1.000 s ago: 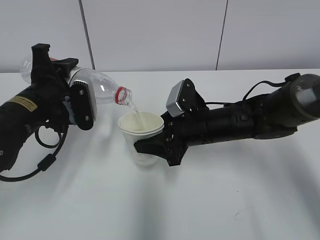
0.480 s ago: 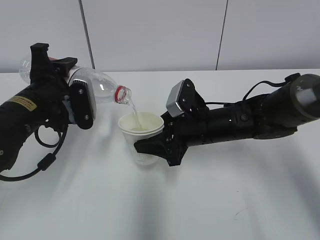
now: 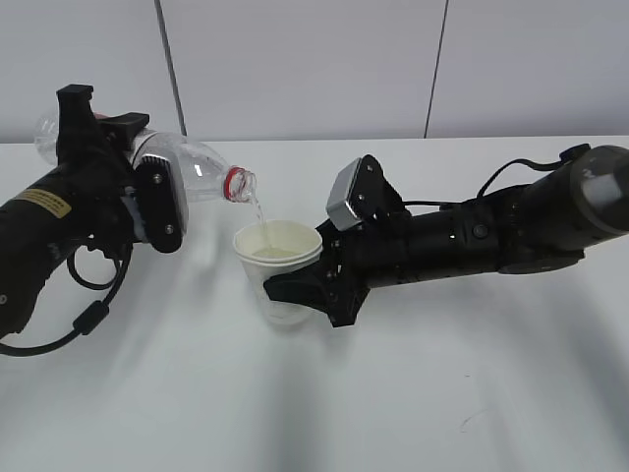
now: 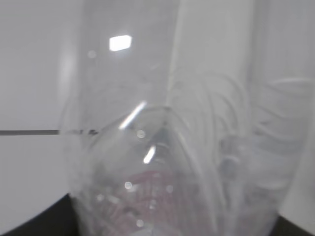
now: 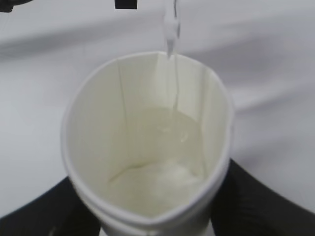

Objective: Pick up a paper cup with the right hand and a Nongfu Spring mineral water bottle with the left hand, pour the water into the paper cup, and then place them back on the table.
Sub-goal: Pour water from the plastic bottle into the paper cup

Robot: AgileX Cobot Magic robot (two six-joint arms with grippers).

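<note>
The clear Nongfu Spring mineral water bottle (image 3: 201, 169) lies tipped, its red-ringed mouth down to the right, with my left gripper (image 3: 147, 177) shut on its body. It fills the left wrist view as a blurred clear wall (image 4: 167, 147), with the dark jaws showing at the bottom corners. A thin stream of water (image 3: 257, 210) falls from the mouth into the cream paper cup (image 3: 278, 258). My right gripper (image 3: 297, 290) is shut on the cup's lower half and holds it upright just above the table (image 3: 442, 393). From the right wrist, the stream (image 5: 171, 34) lands in the cup (image 5: 123, 113), where water (image 5: 162, 130) has pooled.
A small dark scuff (image 3: 470, 420) marks the white tabletop at the front right. The left arm's loose black cable (image 3: 88, 315) hangs in a loop near the table at the left. A pale panelled wall (image 3: 295, 69) stands behind the table.
The bottle's mouth has shifted slightly up and to the left, and the stream has thinned. The cup and the right arm have stayed still.
</note>
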